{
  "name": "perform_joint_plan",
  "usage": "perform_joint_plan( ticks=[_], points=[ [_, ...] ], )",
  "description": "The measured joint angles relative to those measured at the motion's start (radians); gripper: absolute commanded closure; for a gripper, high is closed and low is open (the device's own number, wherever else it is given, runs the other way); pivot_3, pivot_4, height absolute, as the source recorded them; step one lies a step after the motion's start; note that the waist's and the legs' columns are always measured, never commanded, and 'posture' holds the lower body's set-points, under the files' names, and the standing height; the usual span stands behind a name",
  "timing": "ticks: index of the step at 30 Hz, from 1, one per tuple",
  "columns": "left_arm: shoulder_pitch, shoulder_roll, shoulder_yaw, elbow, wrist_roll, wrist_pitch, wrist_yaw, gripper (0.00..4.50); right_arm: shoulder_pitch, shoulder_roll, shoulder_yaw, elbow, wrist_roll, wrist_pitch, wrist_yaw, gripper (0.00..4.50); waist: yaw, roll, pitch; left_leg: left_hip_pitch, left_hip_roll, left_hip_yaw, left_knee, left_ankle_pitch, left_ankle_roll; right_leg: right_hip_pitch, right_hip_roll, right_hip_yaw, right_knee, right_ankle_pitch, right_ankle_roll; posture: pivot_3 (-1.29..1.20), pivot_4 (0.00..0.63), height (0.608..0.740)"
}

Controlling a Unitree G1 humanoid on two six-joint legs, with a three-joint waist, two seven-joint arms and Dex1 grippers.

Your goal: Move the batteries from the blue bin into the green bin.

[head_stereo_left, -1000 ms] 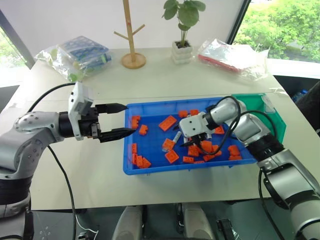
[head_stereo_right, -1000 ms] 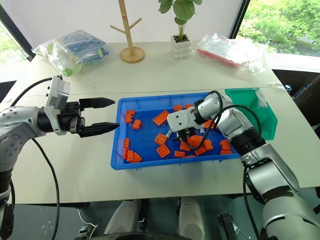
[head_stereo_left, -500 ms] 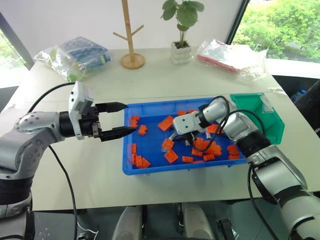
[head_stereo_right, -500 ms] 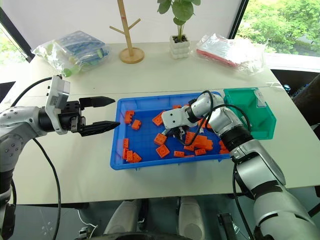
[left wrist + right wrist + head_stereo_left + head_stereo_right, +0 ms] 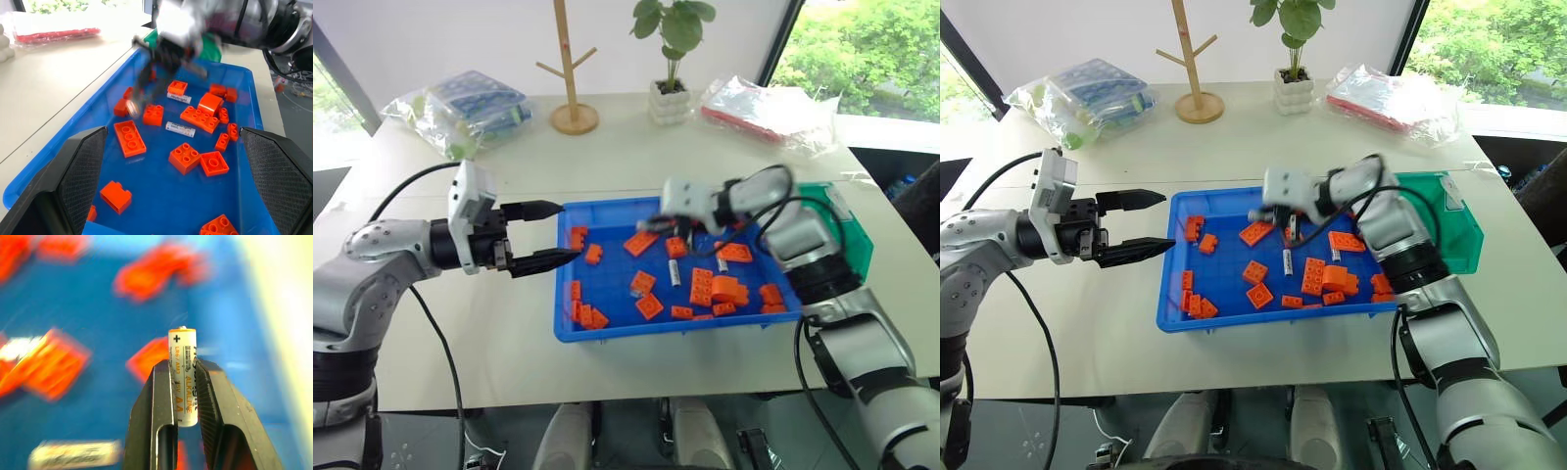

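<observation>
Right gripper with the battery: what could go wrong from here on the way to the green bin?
The right gripper pinches the battery by its lower half only, so it may slip out in transit. The green bin sits past the blue bin's rim; a low carry could clip it.

Bright daylight pours in from the windows at the top corners, washing out the pale tabletop. My right arm smears with motion blur, and behind my fingers everything is streaked and unfocused.

Orange studded toy bricks [image 5: 713,286] crowd the big blue plastic tray [image 5: 607,328] toward my ten o'clock. The bare blue floor gives me room.
</observation>
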Motion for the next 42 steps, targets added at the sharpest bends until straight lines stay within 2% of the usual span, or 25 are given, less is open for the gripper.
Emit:
perform_joint_plan(
  ticks=[4, 6, 9, 13, 15, 16, 19, 24, 26, 27, 30, 33, 36, 42],
  points=[
    [0.002, -0.003, -0.002, -0.003, -0.001, 0.001, -0.001, 0.00, 0.092, -0.118, -0.234, -0.119, 0.033, 0.265, -0.163, 4.44, 0.021, 0.000, 0.000, -0.001, -0.001, 0.001, 0.000, 0.000, 0.000, 0.000, -0.001, 0.000, -0.002, 0.000, 0.000, 0.00, 0.150, 0.692],
    [0.001, -0.003, -0.003, -0.003, -0.001, 0.002, -0.002, 0.00, 0.130, -0.156, -0.303, -0.137, 0.036, 0.333, -0.211, 4.44, 0.019, 0.000, 0.000, -0.001, -0.001, 0.002, 0.000, 0.000, 0.000, 0.000, -0.001, 0.000, -0.002, -0.001, -0.001, 0.00, 0.150, 0.692],
    [-0.007, -0.003, -0.009, 0.002, -0.001, 0.003, -0.011, 0.00, 0.287, -0.251, -0.429, -0.211, 0.043, 0.425, -0.269, 4.44, 0.018, 0.000, 0.000, -0.001, -0.001, 0.003, 0.000, 0.000, 0.001, 0.000, -0.001, 0.000, -0.002, -0.001, -0.001, 0.00, 0.150, 0.692],
    [-0.031, -0.005, -0.033, 0.028, 0.003, 0.002, -0.027, 0.00, 0.451, -0.283, -0.522, -0.260, 0.053, 0.483, -0.316, 4.44, 0.010, 0.000, 0.000, 0.000, 0.000, 0.005, 0.000, 0.000, 0.001, 0.000, -0.001, 0.000, -0.001, 0.000, 0.000, 0.00, 0.150, 0.692],
    [-0.052, -0.011, -0.043, 0.037, 0.007, 0.000, -0.030, 0.00, 0.490, -0.272, -0.540, -0.288, 0.076, 0.511, -0.335, 3.42, 0.002, 0.000, 0.000, 0.001, 0.001, 0.004, 0.000, 0.000, 0.001, 0.000, -0.001, 0.001, 0.000, 0.000, -0.001, 0.00, 0.150, 0.692],
    [-0.061, -0.018, -0.044, 0.042, 0.010, -0.003, -0.031, 0.00, 0.500, -0.267, -0.541, -0.309, 0.090, 0.517, -0.347, 3.14, -0.004, 0.000, 0.000, 0.001, 0.001, 0.004, 0.000, 0.000, 0.001, 0.000, 0.000, 0.001, 0.000, 0.000, -0.001, 0.00, 0.150, 0.692],
    [-0.075, -0.025, -0.058, 0.046, 0.019, -0.005, -0.035, 0.00, 0.509, -0.264, -0.538, -0.338, 0.104, 0.514, -0.377, 1.69, -0.008, 0.000, 0.000, 0.001, 0.001, 0.004, 0.000, 0.000, 0.001, 0.001, 0.000, 0.000, 0.000, 0.000, 0.000, 0.00, 0.150, 0.692],
    [-0.078, -0.028, -0.068, 0.057, 0.024, -0.006, -0.043, 0.00, 0.473, -0.274, -0.531, -0.340, 0.128, 0.540, -0.422, 1.69, -0.007, 0.000, 0.000, 0.000, 0.001, 0.004, 0.000, 0.000, 0.001, 0.000, 0.000, 0.000, 0.000, 0.000, 0.000, 0.00, 0.150, 0.692],
    [-0.077, -0.028, -0.068, 0.056, 0.025, -0.006, -0.043, 0.00, 0.417, -0.269, -0.529, -0.374, 0.154, 0.613, -0.448, 1.69, -0.008, 0.000, 0.000, 0.001, 0.001, 0.003, 0.000, 0.000, 0.001, 0.000, 0.000, 0.000, 0.000, 0.000, 0.000, 0.00, 0.150, 0.692],
    [-0.075, -0.027, -0.067, 0.055, 0.024, -0.006, -0.044, 0.00, 0.390, -0.258, -0.528, -0.401, 0.170, 0.656, -0.460, 1.69, -0.008, 0.000, 0.000, 0.001, 0.001, 0.003, 0.000, 0.000, 0.001, 0.000, 0.000, 0.000, 0.000, 0.000, 0.000, 0.00, 0.150, 0.692],
    [-0.070, -0.028, -0.068, 0.048, 0.024, -0.006, -0.041, 0.00, 0.300, -0.127, -0.511, -0.553, 0.246, 0.871, -0.506, 1.69, -0.012, 0.000, 0.000, 0.001, 0.003, 0.002, 0.000, 0.000, 0.001, 0.000, 0.003, 0.000, 0.000, 0.000, -0.001, 0.00, 0.150, 0.692],
    [-0.062, -0.028, -0.067, 0.041, 0.023, -0.005, -0.036, 0.00, 0.291, 0.055, -0.445, -0.680, 0.319, 1.105, -0.556, 1.69, -0.004, 0.000, 0.000, -0.001, 0.003, 0.000, 0.000, 0.000, 0.001, -0.001, 0.003, 0.000, 0.000, 0.000, -0.001, 0.00, 0.150, 0.692],
    [-0.057, -0.028, -0.067, 0.041, 0.023, -0.002, -0.030, 0.00, 0.332, 0.122, -0.370, -0.733, 0.353, 1.181, -0.593, 1.69, 0.009, 0.000, 0.000, -0.001, 0.001, 0.001, 0.000, 0.000, 0.001, 0.000, 0.001, 0.000, -0.001, 0.000, -0.001, 0.00, 0.150, 0.692],
    [-0.056, -0.027, -0.066, 0.039, 0.023, -0.002, -0.027, 0.00, 0.359, 0.219, -0.301, -0.698, 0.369, 1.188, -0.670, 1.69, 0.013, 0.000, 0.000, 0.000, 0.001, 0.002, 0.001, 0.000, 0.001, 0.000, 0.001, 0.000, -0.001, 0.000, -0.001, 0.00, 0.150, 0.692]
  ],
)
